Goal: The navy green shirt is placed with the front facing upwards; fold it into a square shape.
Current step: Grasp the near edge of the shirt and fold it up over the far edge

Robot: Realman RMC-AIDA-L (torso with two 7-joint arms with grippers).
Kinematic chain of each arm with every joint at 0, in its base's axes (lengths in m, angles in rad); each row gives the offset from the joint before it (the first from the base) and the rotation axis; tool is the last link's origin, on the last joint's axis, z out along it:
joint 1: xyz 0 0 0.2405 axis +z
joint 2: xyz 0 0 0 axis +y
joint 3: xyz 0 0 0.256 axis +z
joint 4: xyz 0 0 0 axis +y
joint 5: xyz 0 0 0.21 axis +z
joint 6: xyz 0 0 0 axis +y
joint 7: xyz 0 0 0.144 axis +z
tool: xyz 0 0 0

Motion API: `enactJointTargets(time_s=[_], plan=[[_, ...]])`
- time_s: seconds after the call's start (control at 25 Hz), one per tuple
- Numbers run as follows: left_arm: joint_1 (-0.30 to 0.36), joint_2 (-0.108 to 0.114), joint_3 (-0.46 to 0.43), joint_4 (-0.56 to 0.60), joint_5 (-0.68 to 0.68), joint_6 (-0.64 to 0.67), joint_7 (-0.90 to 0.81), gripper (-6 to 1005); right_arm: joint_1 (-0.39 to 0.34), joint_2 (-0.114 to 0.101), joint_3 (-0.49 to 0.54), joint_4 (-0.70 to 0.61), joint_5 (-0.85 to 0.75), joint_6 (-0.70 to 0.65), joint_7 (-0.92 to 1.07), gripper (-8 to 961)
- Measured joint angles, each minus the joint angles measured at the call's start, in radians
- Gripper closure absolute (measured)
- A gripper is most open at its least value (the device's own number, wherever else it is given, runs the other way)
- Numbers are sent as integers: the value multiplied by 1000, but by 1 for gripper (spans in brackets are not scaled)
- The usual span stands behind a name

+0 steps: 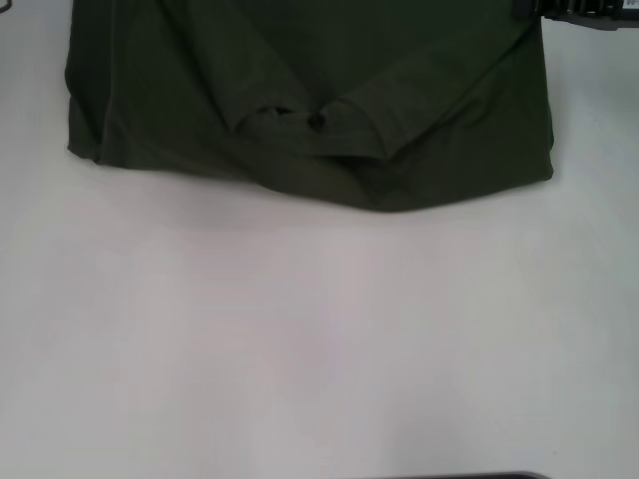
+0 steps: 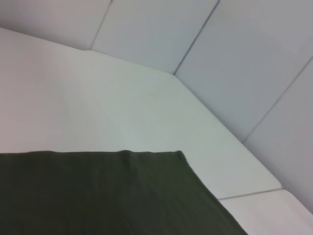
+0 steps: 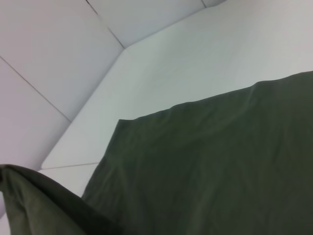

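Observation:
The navy green shirt (image 1: 310,100) lies on the white table (image 1: 319,339) at the far side, its sides folded in and the ribbed collar (image 1: 300,122) toward me on top. A dark part of my right gripper (image 1: 584,10) shows at the top edge, over the shirt's far right corner. In the right wrist view the shirt (image 3: 215,166) spreads flat, and a raised fold of its cloth (image 3: 39,205) hangs close to the camera. A dark sliver of my left gripper (image 1: 5,5) sits at the top left corner. The left wrist view shows the shirt's (image 2: 98,196) flat edge and corner.
Grey padded wall panels (image 2: 234,54) enclose the table's far side and corners. A dark object's edge (image 1: 449,476) shows at the near rim of the table.

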Motion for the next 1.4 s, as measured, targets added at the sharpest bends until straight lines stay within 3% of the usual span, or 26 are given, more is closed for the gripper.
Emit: enactJointTargets(time_s=[0.44,1.4], plan=[[3,-33,12,-7,4,-127,10,942,17,15,-70,27,13,107,-1,910],[-1,-37,15,-2,-11,-188,-10,938,59,3,-140,15,22,246,6,910]])
